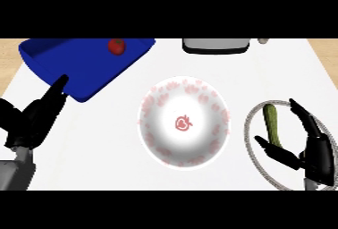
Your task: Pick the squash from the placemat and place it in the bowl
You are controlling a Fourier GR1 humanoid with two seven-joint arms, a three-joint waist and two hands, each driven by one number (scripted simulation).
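White covers most of the desk (86, 134), with a strip of light wood seen along its far edge on both sides. At the middle a bowl (184, 121) is set, white with a ring of faint red marks round its rim and a small red figure at its centre; nothing is seen lying in it. To its right a round placemat (252, 147) with a pale braided edge is laid flat, partly cut off by the lower right of the view. On this placemat the squash (272, 126) is found, a long green one lying roughly lengthwise away from the robot, well apart from the bowl.

The right hand (315, 152) is held over the near right part of the placemat, just beside the squash. Its fingers are spread apart and straight, one long finger stretched along the right of the squash and the thumb reaching in below it; nothing is clasped, and whether the squash is touched cannot be told.

The left hand (36, 116) is shown at the left edge, its fingers straight and apart, pointing up and holding nothing.

At the far left a blue tray (79, 67) is seen tilted, with a tomato (117, 46) in it. A grey and black appliance (217, 44) is cut off by the top edge.
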